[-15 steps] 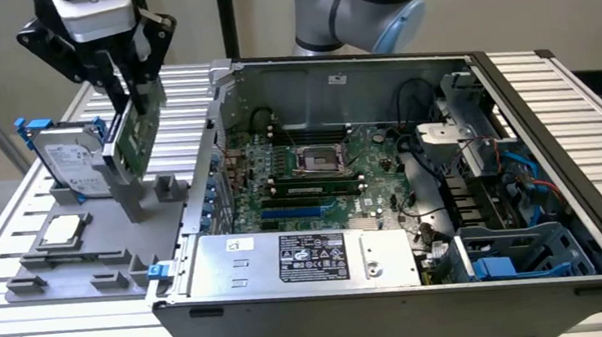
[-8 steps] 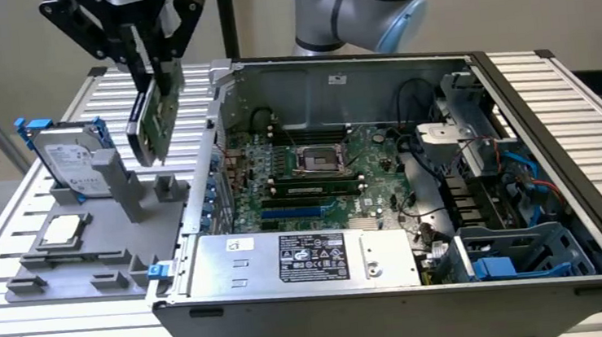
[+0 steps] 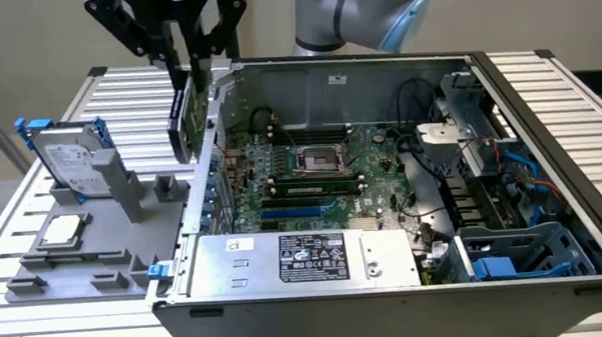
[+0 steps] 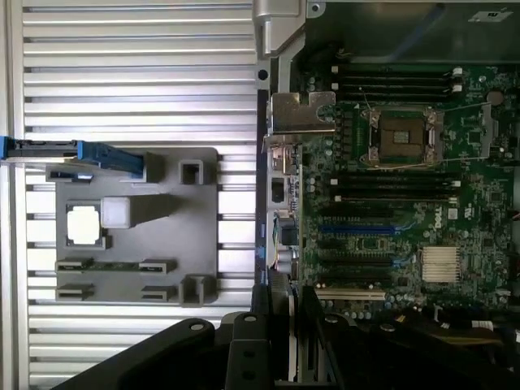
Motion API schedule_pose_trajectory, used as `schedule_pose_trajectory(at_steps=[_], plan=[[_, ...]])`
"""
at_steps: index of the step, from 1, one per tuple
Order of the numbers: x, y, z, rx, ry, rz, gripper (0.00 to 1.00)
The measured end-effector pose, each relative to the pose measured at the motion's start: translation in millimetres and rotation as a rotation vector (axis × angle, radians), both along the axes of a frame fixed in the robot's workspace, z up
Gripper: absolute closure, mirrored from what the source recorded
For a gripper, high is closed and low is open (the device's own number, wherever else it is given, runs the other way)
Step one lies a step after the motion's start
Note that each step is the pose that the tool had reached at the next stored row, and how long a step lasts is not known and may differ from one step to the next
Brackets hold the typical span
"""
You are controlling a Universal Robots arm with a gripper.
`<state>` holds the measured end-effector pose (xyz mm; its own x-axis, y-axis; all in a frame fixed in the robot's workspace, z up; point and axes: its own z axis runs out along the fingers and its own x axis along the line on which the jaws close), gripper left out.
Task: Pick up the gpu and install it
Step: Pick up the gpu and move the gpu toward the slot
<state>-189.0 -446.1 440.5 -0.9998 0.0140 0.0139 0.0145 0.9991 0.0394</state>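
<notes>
The gpu [image 3: 188, 117] hangs on edge in the air, black face and green board showing. It is just over the open computer case's wall on the exterior view's left. My gripper [image 3: 191, 65] is shut on its upper edge. In the wrist view the gpu [image 4: 297, 114] appears edge-on, its silver end bracket farthest from the gripper [image 4: 283, 318]. It lines up along the boundary between the case wall and the motherboard [image 4: 390, 211]. The motherboard [image 3: 307, 176] lies flat in the case, with blue and black slots below the CPU socket.
A grey fixture [image 3: 94, 235] on the slatted table holds a silver hard drive with blue rails [image 3: 69, 160] and a square silver CPU chip [image 3: 63, 230]. Inside the case are the power supply [image 3: 298, 258], cables and a drive cage [image 3: 526, 251].
</notes>
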Motion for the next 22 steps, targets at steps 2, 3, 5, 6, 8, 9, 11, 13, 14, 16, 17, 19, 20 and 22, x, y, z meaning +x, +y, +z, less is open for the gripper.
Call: schedule_pose_trajectory(at_steps=[2, 3, 5, 6, 8, 9, 11, 13, 14, 16, 17, 19, 20, 22], plan=[[9.0, 0.0, 0.0, 0.0, 0.0002, 0.0, 0.73], [13.5, 0.0, 0.0, 0.0, 0.0002, 0.0, 0.73], [22.4, 0.0, -0.1, 0.0001, 0.0002, 0.0, 0.73], [27.1, 0.0, -0.3, 0.0001, 0.0002, 0.0, 0.73], [36.1, 0.0, -1.1, -0.0016, 0.0003, 0.0, 0.73], [40.6, 0.1, -1.9, -0.0041, 0.0003, 0.0, 0.73], [49.6, 0.2, -3.7, -0.0115, 0.0002, 0.0, 0.73], [57.8, 0.5, -5.3, -0.0206, 0.0002, 0.0, 0.73], [61.9, 0.7, -6.1, -0.0251, 0.0003, 0.0, 0.73], [70.2, 1.1, -7.7, -0.0344, 0.0003, 0.0, 0.73], [74.1, 1.4, -8.7, -0.0387, 0.0003, 0.0, 0.73], [80.5, 2.3, -10.8, -0.0465, 0.0003, 0.0, 0.73], [83.4, 3.0, -12.0, -0.0497, 0.0003, 0.0, 0.73], [89.0, 4.7, -14.7, -0.055, 0.0002, 0.0, 0.73]])
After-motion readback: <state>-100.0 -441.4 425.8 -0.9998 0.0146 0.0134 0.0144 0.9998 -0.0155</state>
